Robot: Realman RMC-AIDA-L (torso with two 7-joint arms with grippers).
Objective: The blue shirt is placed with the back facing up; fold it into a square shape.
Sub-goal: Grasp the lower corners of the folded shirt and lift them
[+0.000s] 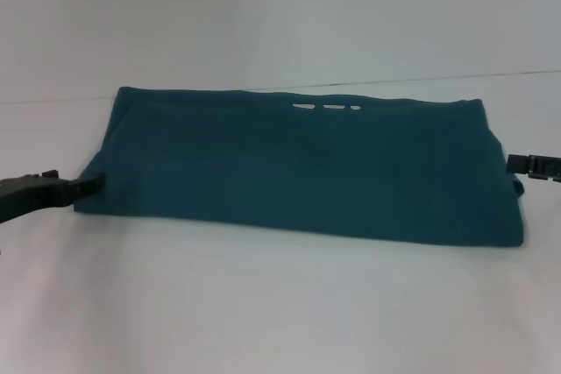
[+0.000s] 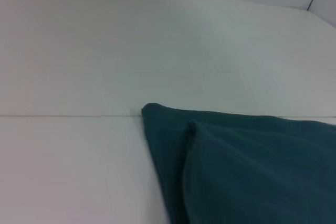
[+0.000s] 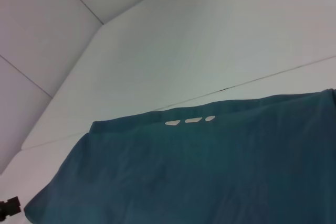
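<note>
The blue shirt (image 1: 298, 168) is found lying flat on the white desk (image 1: 280, 304), already folded into a long band, with three small white marks (image 1: 327, 108) near its far edge. A square has not yet been reached; the band is judged still too long across.

The left gripper (image 1: 95, 183) is held low at the shirt's left end, its tip touching or just beside the lower-left corner. Its jaws are not closed on fabric, though whether they are parted cannot be told. The right gripper (image 1: 533, 165) is seen just off the shirt's right end, apart from the cloth; the state of its jaws cannot be told either.

In the left wrist view a layered corner of the shirt is shown with one ply set back from the other.

Risks noted: only the top ply may be caught at that corner, so the layers could separate when lifted. An uneven lift by the two arms could skew the next fold. Dragging the soft fabric could wrinkle it.
</note>
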